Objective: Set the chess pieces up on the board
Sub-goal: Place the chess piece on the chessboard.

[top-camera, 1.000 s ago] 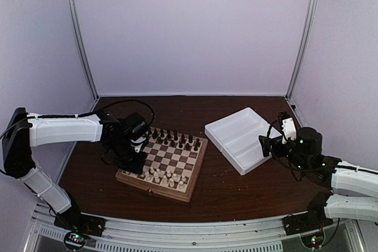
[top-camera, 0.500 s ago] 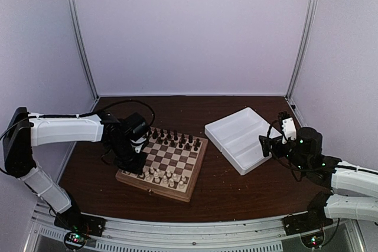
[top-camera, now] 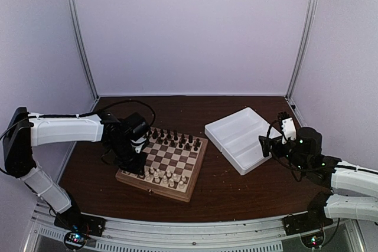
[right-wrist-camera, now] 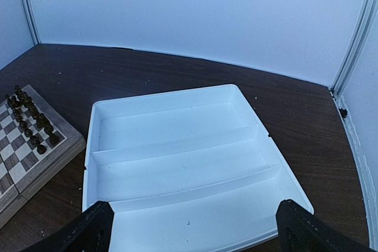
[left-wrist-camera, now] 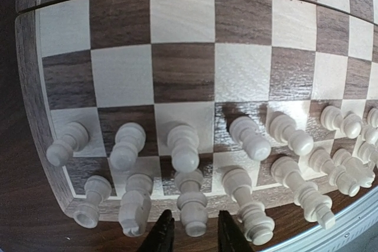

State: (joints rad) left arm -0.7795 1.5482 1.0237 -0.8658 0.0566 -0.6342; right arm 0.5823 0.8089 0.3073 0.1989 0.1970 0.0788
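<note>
The cream pieces point(left-wrist-camera: 183, 146) are standing in two rows at the near edge of the board point(left-wrist-camera: 242, 75). The left gripper point(left-wrist-camera: 194, 221) is straddling one back-row piece point(left-wrist-camera: 192, 202), jaws narrow, not touching. It should be rising straight, brushing nothing. The right gripper point(right-wrist-camera: 194, 210) is hanging wide by the tray point(right-wrist-camera: 168, 95).

— What did you see besides your work?
— A white plastic tray point(top-camera: 239, 137) lay askew on the dark brown table point(top-camera: 236, 196), off to my right. 2 ridges split it into 3 long compartments.
— Anything else on that table?
— Dark chess figures point(top-camera: 175, 139), upright in 2 rows, left of the tray and well apart from it.
— And around you?
— A pale wall point(top-camera: 189, 28) behind, 2 metal posts point(top-camera: 80, 33) at its corners, and a metal rail point(top-camera: 195, 235) along my near edge.
</note>
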